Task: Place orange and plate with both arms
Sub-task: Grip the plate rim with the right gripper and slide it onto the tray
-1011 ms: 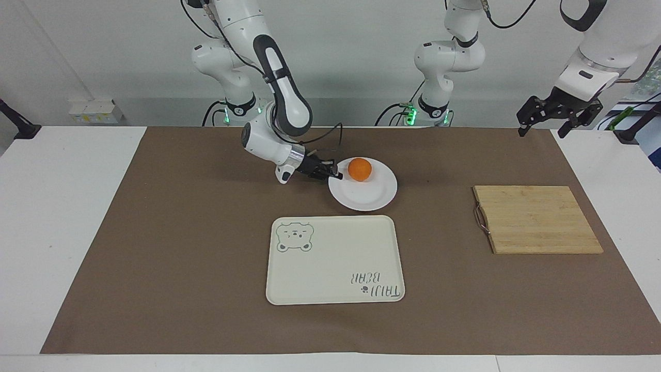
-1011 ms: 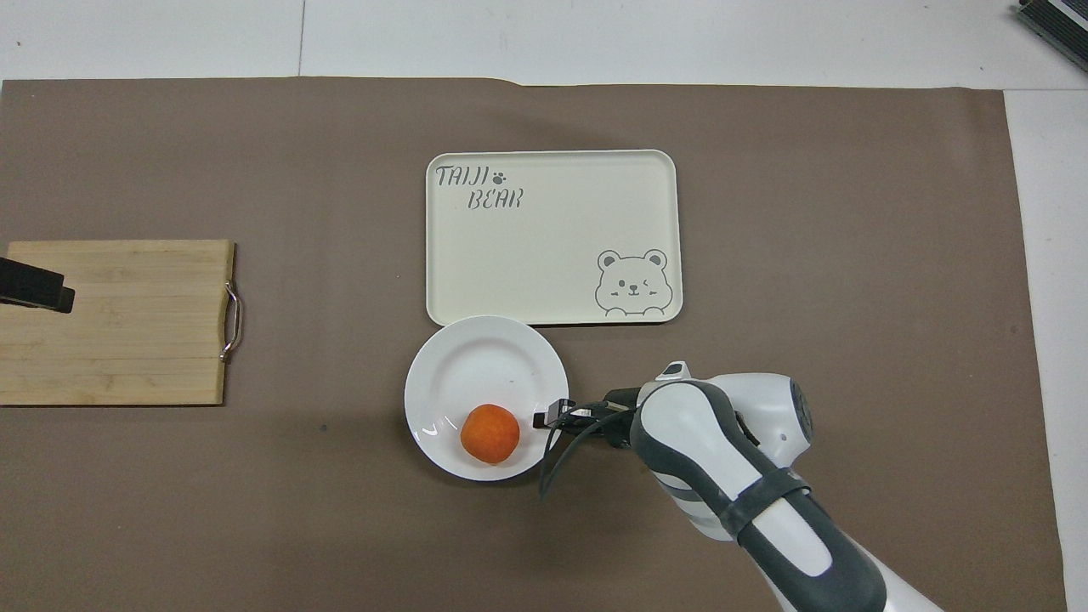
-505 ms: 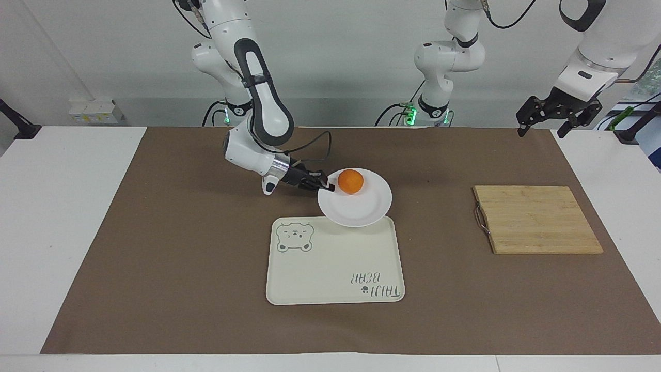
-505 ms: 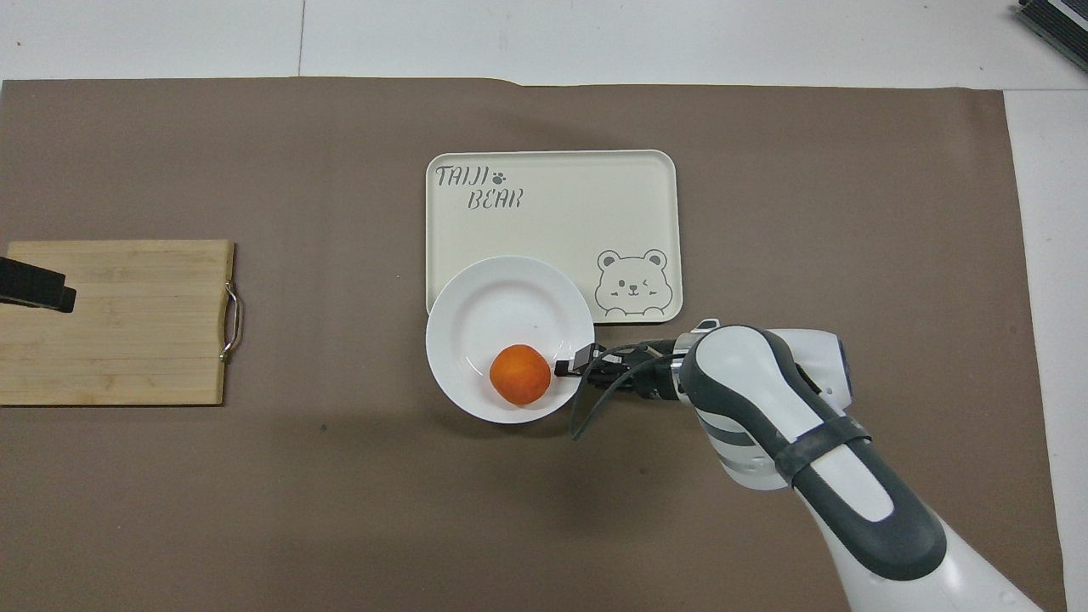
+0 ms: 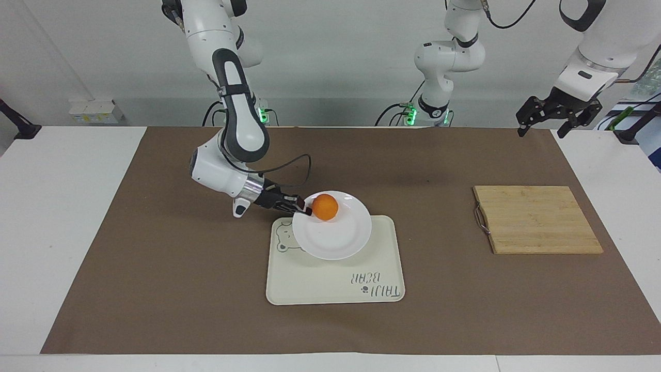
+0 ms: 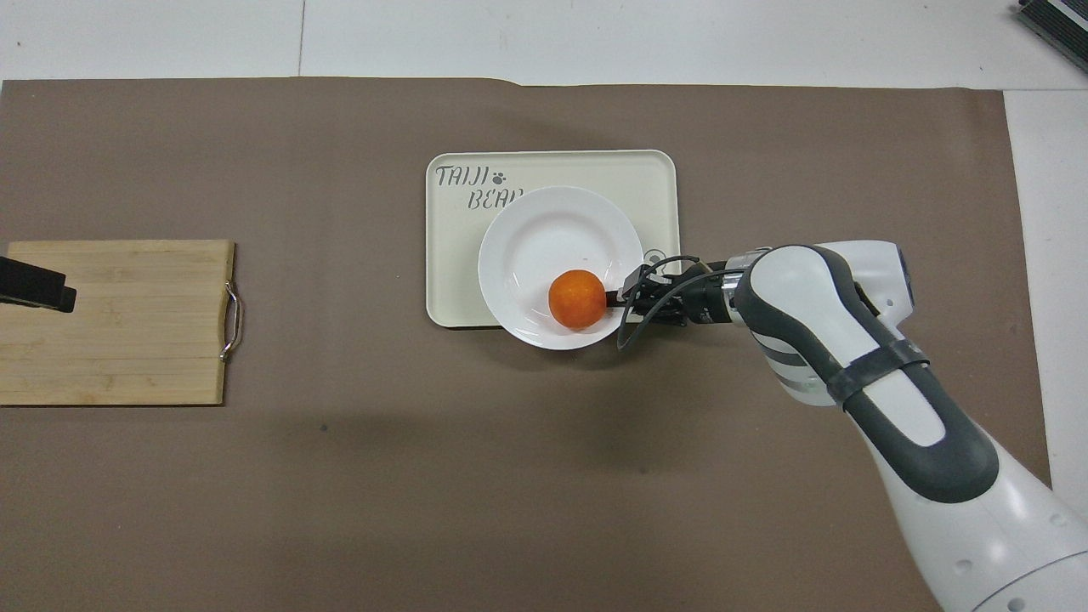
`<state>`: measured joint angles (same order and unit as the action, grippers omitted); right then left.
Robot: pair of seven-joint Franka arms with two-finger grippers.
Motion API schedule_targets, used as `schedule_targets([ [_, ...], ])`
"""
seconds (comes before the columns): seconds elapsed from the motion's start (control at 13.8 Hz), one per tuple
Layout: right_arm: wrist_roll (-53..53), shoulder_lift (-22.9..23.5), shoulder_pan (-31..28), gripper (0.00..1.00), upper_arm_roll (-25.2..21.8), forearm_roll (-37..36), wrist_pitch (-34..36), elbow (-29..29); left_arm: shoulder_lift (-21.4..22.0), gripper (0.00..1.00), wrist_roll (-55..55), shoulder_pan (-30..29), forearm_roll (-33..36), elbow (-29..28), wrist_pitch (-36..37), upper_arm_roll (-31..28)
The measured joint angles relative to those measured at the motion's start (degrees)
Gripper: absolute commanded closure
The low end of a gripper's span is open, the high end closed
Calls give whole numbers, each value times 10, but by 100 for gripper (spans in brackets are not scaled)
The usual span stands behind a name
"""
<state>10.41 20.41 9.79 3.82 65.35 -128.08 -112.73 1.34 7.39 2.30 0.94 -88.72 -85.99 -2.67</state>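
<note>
The white plate (image 5: 335, 240) carries the orange (image 5: 325, 206) on the part of its well nearest the gripper. My right gripper (image 5: 304, 208) is shut on the plate's rim at the right arm's end and holds the plate over the cream bear tray (image 5: 335, 281). I cannot tell if the plate touches the tray. In the overhead view the plate (image 6: 552, 238) covers much of the tray (image 6: 595, 170), with the orange (image 6: 576, 299) next to the right gripper (image 6: 619, 296). My left gripper (image 5: 542, 129) waits open, raised over the left arm's end of the table.
A wooden cutting board (image 5: 537, 219) with a metal handle lies toward the left arm's end of the brown mat; the left gripper (image 6: 34, 287) hangs over it (image 6: 119, 323) in the overhead view.
My right gripper has carried the plate with the orange away from the robots, from the mat to over the tray. The left arm has not moved.
</note>
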Motion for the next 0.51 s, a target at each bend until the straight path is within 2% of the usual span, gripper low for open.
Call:
schedule_targets([
  [0.36,-8,87,5,100,1,-1,-13,81,0,0,0,0,0,0,0,0],
  [0.43,-8,101,5,94,1,-1,-15,90,0,0,0,0,0,0,0,1],
  [0.51,-8,111,5,1,1,-1,-20,96,0,0,0,0,0,0,0,1],
])
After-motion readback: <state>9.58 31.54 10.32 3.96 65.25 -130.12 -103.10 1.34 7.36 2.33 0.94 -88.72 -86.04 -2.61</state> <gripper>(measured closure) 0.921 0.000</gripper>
